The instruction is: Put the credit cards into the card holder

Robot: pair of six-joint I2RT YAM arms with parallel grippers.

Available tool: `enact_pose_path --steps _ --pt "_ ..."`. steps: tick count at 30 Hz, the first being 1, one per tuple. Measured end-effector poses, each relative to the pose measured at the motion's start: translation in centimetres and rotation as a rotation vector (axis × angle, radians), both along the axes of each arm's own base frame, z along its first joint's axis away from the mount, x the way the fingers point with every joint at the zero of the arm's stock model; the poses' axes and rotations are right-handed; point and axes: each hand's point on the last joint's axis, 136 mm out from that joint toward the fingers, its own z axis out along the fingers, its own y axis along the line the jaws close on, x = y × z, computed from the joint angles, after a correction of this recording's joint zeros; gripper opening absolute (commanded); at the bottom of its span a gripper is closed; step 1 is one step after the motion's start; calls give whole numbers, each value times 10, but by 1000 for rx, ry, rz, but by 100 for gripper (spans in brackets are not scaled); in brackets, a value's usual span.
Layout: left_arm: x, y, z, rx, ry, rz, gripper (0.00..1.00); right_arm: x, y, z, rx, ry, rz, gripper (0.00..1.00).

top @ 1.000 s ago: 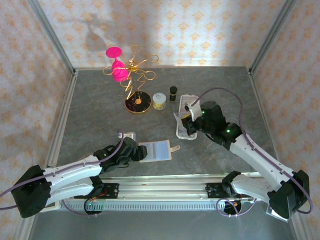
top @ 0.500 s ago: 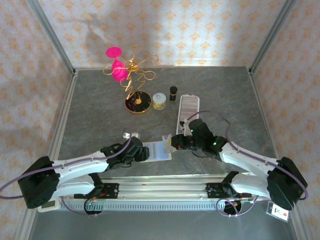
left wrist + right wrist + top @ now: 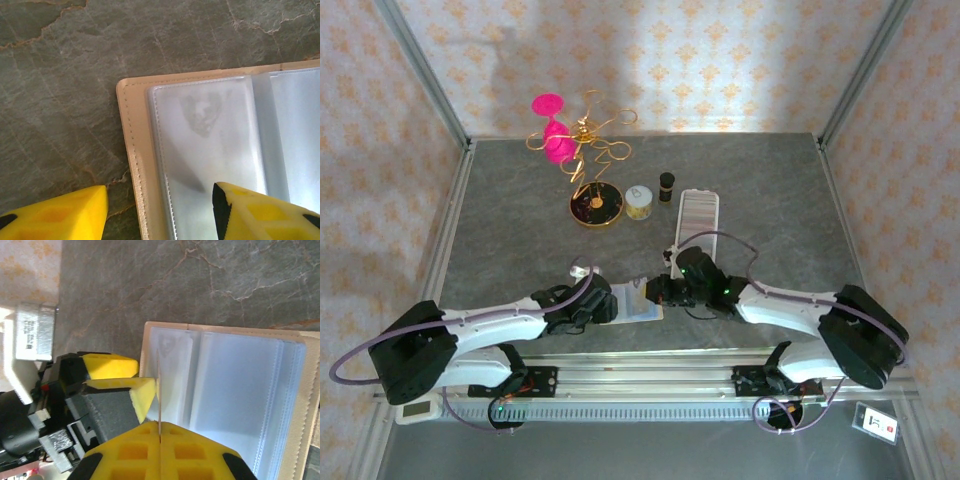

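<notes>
The card holder (image 3: 200, 150) is seen lying open and flat on the grey stone-patterned table (image 3: 500, 230), near its front edge, with its clear plastic sleeves turned upward; it is approached from both sides, the left gripper (image 3: 160, 212) being set at its left end and the right gripper (image 3: 160, 426) reached over it from the right; the left jaws are held apart, one yellow fingertip (image 3: 55, 212) being placed over bare table just beside the beige border and the other over the first sleeve, so that the stitched edge is straddled and not pinched; the right jaws are closed on a credit card (image 3: 159, 385), which is seen edge-on as a thin line over the sleeves, close to the left fingers; whether its far edge is touching a sleeve cannot be told; well behind, a long clear case (image 3: 699, 212) with ribbed rows is seen beside a small jar (image 3: 639, 203), a dark bottle (image 3: 666, 185) and a gold wire stand (image 3: 595, 208).
</notes>
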Motion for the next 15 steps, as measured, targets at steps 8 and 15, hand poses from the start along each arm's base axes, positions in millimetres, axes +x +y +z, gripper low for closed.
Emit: enact_pose_path --steps 8,15 --pt "1 3 -3 21 -3 1 46 6 5 -17 -21 24 -46 0" --pt "2 4 -3 25 -7 5 41 9 7 -27 -39 38 -78 0"
